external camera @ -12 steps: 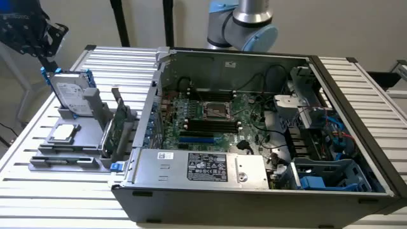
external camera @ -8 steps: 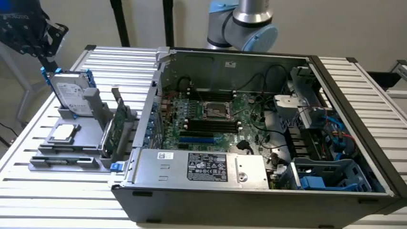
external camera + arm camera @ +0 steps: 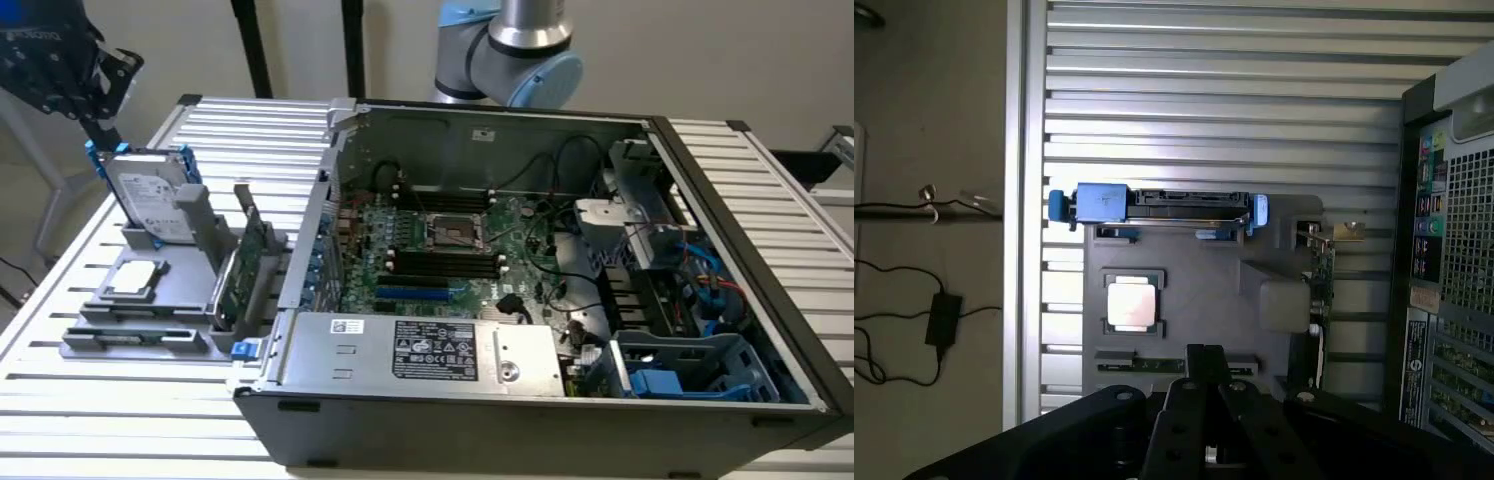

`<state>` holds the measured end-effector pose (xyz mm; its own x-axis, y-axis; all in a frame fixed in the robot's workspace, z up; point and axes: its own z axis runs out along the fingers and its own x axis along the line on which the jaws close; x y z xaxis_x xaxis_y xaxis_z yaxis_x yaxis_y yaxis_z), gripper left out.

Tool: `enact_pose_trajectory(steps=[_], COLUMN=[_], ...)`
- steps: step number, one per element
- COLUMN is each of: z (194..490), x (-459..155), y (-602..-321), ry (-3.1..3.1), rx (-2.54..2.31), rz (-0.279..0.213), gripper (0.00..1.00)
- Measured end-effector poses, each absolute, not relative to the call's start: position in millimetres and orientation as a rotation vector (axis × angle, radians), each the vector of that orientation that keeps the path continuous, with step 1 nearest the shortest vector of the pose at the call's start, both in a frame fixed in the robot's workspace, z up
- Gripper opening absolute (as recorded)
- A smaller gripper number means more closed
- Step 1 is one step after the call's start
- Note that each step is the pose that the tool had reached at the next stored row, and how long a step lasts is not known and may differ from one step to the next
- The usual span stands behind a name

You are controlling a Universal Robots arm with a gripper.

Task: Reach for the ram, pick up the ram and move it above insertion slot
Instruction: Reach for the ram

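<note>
While the ram (image 3: 134,338) lies flat in an edge groove of the gray holder (image 3: 1204,285), beside its processor chip (image 3: 136,280) and farthest from its upright hard drive (image 3: 144,205), the claw (image 3: 1206,355) hangs above the holder, clenched on nothing.

open black computer case (image 3: 534,425): centre-right | silver hard drive with blue rails (image 3: 150,195): upright, upper left | square silver processor chip (image 3: 136,278): left, in grey plastic tray (image 3: 180,302) | slatted metal tabletop (image 3: 120,400): underneath
</note>
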<state>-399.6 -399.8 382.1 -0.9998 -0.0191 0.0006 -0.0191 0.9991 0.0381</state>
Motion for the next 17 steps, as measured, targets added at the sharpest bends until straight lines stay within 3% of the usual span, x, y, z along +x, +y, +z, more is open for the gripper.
enact_pose_trajectory(steps=[17], z=[372], x=[-397], y=[-463], ry=[-3.14], rx=[0.031], rz=[-0.061], gripper=[0.11])
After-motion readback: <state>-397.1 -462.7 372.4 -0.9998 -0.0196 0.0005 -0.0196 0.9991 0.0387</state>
